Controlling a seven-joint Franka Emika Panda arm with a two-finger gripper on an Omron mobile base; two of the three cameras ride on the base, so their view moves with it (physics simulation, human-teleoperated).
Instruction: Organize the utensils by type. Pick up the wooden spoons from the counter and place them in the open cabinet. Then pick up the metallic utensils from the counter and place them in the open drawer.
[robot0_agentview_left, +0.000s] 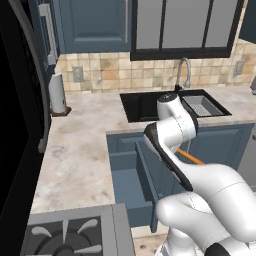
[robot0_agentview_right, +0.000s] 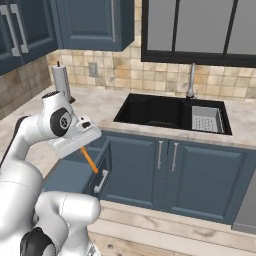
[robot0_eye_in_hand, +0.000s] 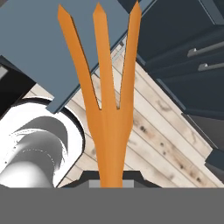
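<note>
With my gripper (robot0_eye_in_hand: 109, 183) clamped on the slim orange-copper fork (robot0_eye_in_hand: 104, 109), poised beside the open dark blue drawer (robot0_agentview_left: 129, 186), I judge placement pending; I see no utensils on the beige marbled counter (robot0_agentview_left: 80, 150).

My claw (robot0_eye_in_hand: 110, 181) holds the fork (robot0_eye_in_hand: 105, 96) beside the open drawer (robot0_agentview_left: 131, 187), which juts out under the counter (robot0_agentview_left: 75, 150). The sink (robot0_agentview_left: 145, 105) lies behind it; the stove (robot0_agentview_left: 70, 232) sits left of it.

Glossy white rounded arm (robot0_agentview_left: 200, 200) segments, dark joint seams, black caps.
</note>
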